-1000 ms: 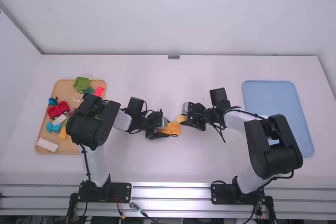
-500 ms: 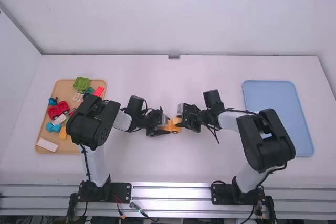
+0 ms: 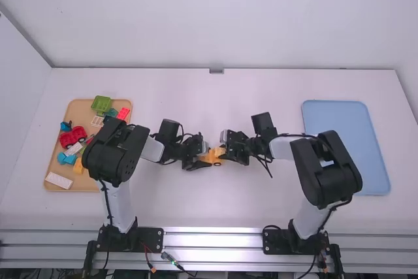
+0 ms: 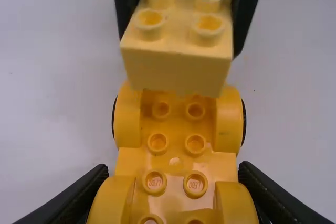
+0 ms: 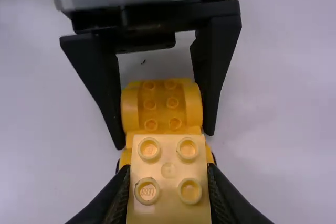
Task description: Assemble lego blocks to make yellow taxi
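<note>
On the white table [image 3: 157,207], the blue tray [image 3: 345,145] is at the R side and the wooden tray [image 3: 82,112] at the L side, w/ green block [image 3: 101,103], red car [image 3: 68,139], white plate [image 3: 59,180] and some other small pcs. Btwn the trays the two arms meet, tip toward tip. The left gripper [image 3: 208,157] holds the yellow car base [image 4: 176,156]: its fingers are spread wide, one on each side of the base, closed against it. The base is upright, studs up. The right gripper [image 3: 224,151] has its fingers part open, w/ the pale yellow block [image 5: 168,184] clamped btwn them, studs up also. This block is over the end of the base nearer to the right gripper. If it touches the studs under it, I cannot tell.

Compared w/ 1 s ago, the right gripper is nearer to the left one, and the block, which was beside the R end of the base, is now over it. The left arm and both trays look the same.

In the high view the fingers hide part of the block and part of the base. In the left wrist view the near end of the base is cut off, and the block covers part of the far end.
</note>
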